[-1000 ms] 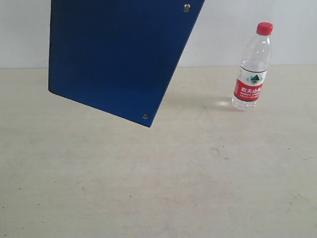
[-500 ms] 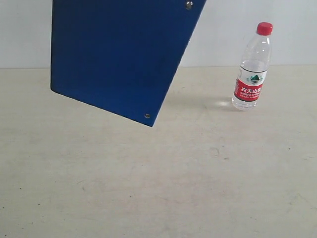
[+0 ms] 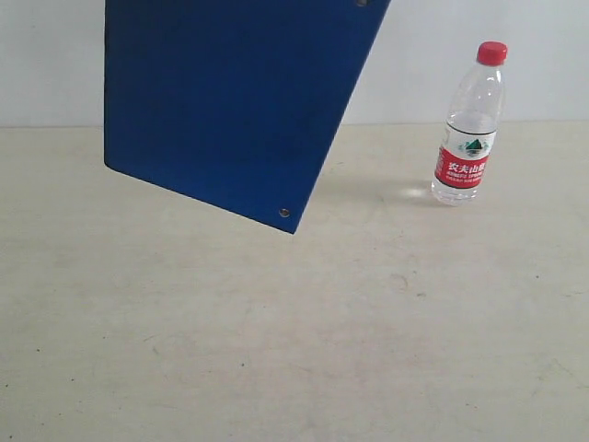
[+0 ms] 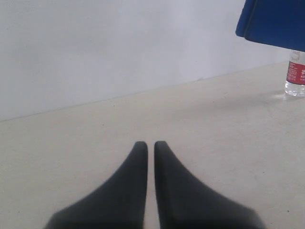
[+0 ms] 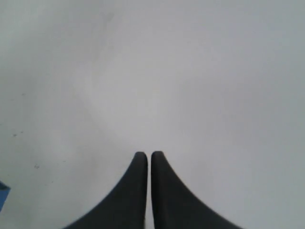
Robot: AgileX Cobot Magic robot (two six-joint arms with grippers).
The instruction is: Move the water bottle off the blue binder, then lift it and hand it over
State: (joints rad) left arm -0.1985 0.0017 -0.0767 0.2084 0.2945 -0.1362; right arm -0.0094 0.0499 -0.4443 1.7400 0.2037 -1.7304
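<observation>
The blue binder (image 3: 221, 101) hangs tilted in the air above the table, its top cut off by the frame, so what holds it is hidden. One corner of the binder (image 4: 274, 21) shows in the left wrist view. The water bottle (image 3: 467, 129), clear with a red cap and a red label, stands upright on the table to the binder's right, apart from it. Its lower part (image 4: 296, 76) shows under the binder's corner. My left gripper (image 4: 150, 143) is shut and empty, well above the table. My right gripper (image 5: 149, 153) is shut and empty. Neither gripper appears in the exterior view.
The beige table (image 3: 276, 350) runs back to a white wall (image 3: 46, 64). A small blue corner (image 5: 2, 193) pokes in at the edge of the right wrist view.
The binder has drifted a little to the right in the air. The bottle has not moved.
</observation>
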